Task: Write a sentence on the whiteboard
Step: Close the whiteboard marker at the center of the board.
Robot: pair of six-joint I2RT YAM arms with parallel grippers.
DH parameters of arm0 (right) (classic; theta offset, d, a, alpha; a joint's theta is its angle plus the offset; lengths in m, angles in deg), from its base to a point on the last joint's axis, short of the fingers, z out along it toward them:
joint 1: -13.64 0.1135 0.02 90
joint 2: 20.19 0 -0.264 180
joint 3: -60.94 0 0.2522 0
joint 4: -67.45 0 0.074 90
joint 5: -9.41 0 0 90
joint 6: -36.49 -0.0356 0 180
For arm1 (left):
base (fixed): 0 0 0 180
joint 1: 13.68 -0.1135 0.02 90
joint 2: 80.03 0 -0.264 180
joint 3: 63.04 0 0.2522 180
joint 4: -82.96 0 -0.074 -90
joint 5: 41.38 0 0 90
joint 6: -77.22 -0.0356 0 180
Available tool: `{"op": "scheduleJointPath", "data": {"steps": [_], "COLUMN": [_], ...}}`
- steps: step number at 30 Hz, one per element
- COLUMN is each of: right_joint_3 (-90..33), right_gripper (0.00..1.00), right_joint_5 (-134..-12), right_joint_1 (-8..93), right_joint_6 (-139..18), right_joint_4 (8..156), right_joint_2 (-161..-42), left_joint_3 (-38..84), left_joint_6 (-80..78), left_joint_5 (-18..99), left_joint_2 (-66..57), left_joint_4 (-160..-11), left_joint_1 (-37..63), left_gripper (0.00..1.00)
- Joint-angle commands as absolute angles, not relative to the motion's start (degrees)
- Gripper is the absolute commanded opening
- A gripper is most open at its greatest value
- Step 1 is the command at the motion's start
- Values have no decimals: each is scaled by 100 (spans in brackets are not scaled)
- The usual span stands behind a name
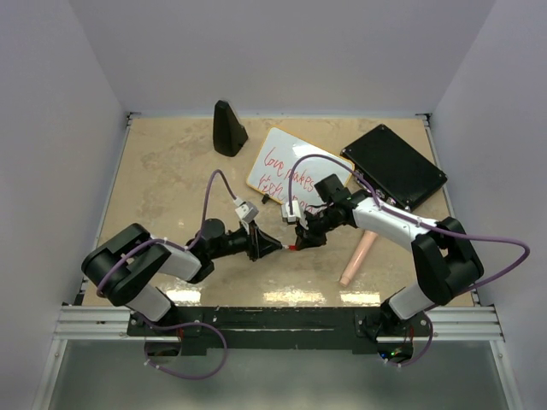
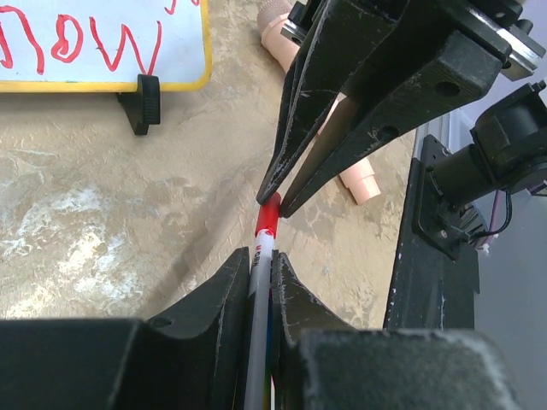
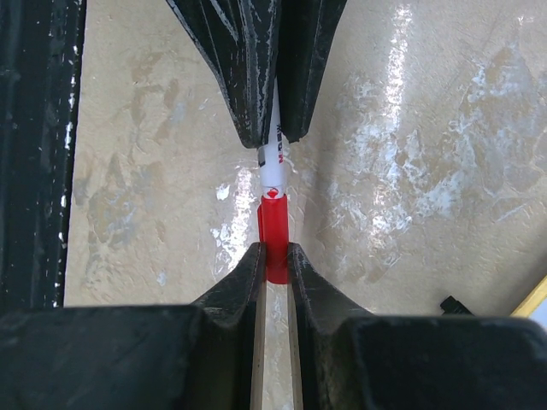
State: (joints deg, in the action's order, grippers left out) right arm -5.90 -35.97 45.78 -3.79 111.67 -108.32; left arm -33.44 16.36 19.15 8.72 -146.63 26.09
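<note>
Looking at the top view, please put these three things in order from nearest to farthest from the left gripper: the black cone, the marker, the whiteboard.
1. marker: held between the jaws of the left gripper.
2. whiteboard: farther back on the table, slightly to the right.
3. black cone: at the far edge, slightly to the left.

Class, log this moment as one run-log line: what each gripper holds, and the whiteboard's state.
left gripper: shut on marker barrel | right gripper: shut on red cap | whiteboard: red sentence written
</note>
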Motion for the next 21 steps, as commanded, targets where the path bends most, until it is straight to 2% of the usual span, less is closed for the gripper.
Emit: {"op": "scheduleJointPath", "data": {"steps": [1, 8, 21], "right_joint_3": [-845, -871, -1003], "right_gripper": [13, 19, 23], "right_joint_5": [-3383, -3304, -3137], "right_joint_1": [4520, 4520, 4520], "right_joint_6": [-359, -350, -323], "right_joint_4": [11303, 11355, 11513], "right_joint_2": [-10676, -10720, -10614], "left_joint_3": [-3513, -3522, -3548], "left_joint_6": [1508, 1587, 1930], "left_joint_5": [2032, 1865, 1839], "left_joint_2": [971, 1068, 1156], "left_joint_4": [-14858, -15034, -15825], "left_joint_1": [2508, 2508, 2491], "left_gripper": [0, 0, 0]}}
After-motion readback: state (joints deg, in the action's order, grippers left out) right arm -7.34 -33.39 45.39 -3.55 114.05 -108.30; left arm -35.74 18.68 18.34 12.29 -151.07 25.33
